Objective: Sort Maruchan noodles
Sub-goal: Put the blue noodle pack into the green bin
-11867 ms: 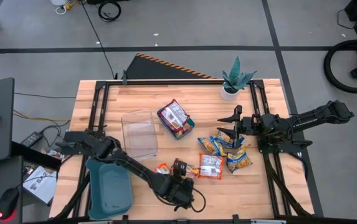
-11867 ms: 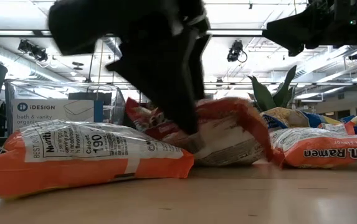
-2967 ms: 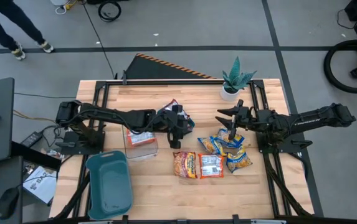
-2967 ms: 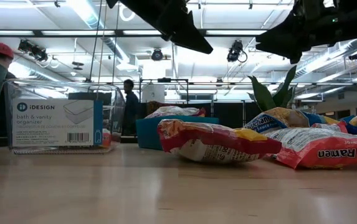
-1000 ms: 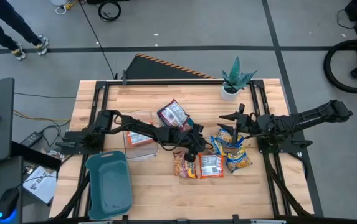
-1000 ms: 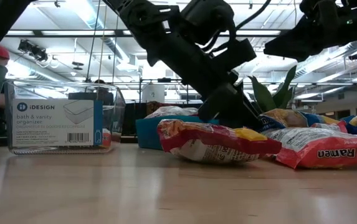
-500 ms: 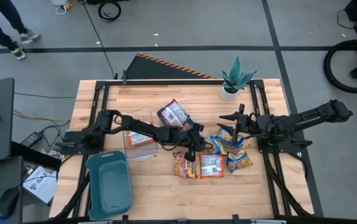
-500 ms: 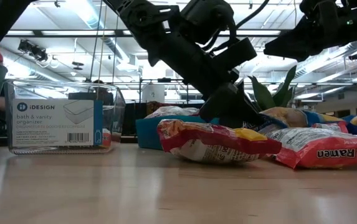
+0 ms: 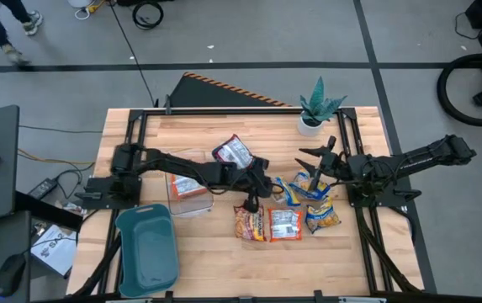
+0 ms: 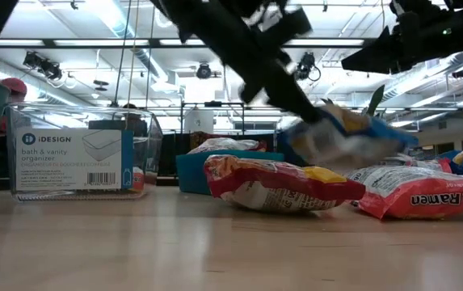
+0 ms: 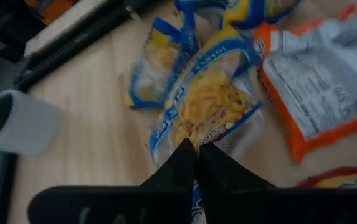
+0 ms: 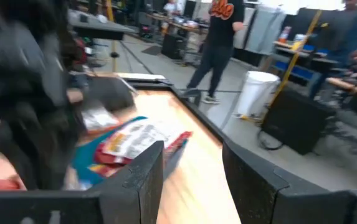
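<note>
**Yellow-and-blue packet lifted, bin not yet reached**

Once you scan from the frame's left, you meet the teal tray (image 9: 146,252) at lower left, then the clear bin (image 9: 188,185) and the small teal bin (image 9: 239,158) holding red-and-white packets. At centre your left gripper (image 9: 257,190) is pressed together on the edge of a yellow-and-blue packet (image 10: 340,137), which hangs clear of the table. Below it lie a red packet (image 9: 250,222) and an orange packet (image 9: 284,224). Further right, the other yellow-and-blue packets (image 9: 318,206) wait under your right gripper (image 9: 315,165), fingers spread, holding nothing. Next, carry the held packet to its bin without snagging neighbours.
</note>
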You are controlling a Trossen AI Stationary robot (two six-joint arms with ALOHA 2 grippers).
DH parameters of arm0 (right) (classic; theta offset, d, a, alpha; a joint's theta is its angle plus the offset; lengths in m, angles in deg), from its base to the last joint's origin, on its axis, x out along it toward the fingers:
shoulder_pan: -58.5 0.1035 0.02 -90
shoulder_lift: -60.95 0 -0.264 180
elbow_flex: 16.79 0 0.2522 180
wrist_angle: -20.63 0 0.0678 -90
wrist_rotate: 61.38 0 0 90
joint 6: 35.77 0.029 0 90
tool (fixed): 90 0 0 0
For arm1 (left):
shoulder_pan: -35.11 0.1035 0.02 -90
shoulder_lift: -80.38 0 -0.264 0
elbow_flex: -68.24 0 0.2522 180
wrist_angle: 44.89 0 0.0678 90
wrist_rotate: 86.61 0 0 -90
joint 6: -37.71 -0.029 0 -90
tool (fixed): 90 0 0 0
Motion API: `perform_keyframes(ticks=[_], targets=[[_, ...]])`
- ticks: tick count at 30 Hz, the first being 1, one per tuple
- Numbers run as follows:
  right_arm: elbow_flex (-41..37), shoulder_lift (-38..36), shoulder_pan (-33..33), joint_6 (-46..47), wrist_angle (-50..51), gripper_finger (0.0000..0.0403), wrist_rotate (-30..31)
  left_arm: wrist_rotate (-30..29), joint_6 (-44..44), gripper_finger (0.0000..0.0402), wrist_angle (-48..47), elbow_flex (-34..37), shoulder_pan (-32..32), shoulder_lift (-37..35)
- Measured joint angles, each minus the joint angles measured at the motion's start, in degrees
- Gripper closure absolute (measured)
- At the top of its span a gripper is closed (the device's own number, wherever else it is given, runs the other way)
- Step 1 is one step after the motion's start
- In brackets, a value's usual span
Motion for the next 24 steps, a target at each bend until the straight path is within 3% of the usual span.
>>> perform_keyframes(ticks=[6, 14, 20, 24], targets=[[0.00, -0.01, -0.13, -5.15, -3.45, 0.0234, 5.88, -0.08, 5.31, 0.0386, -10.18, -0.02, 0.06, -9.11], [-0.02, -0.61, -0.62, -11.01, -7.11, 0.0234, 5.83, 2.21, 23.51, 0.0386, -32.59, -0.03, -1.03, -23.35], [-0.02, -0.53, -2.46, -12.51, -9.38, 0.0234, 5.13, 10.78, 40.47, 0.0386, -45.52, -0.04, -3.67, -31.38], [-0.01, -0.54, -4.22, -12.59, -10.35, 0.0234, 2.13, 13.19, 51.68, 0.0386, -53.05, -0.02, -8.27, -35.16]])
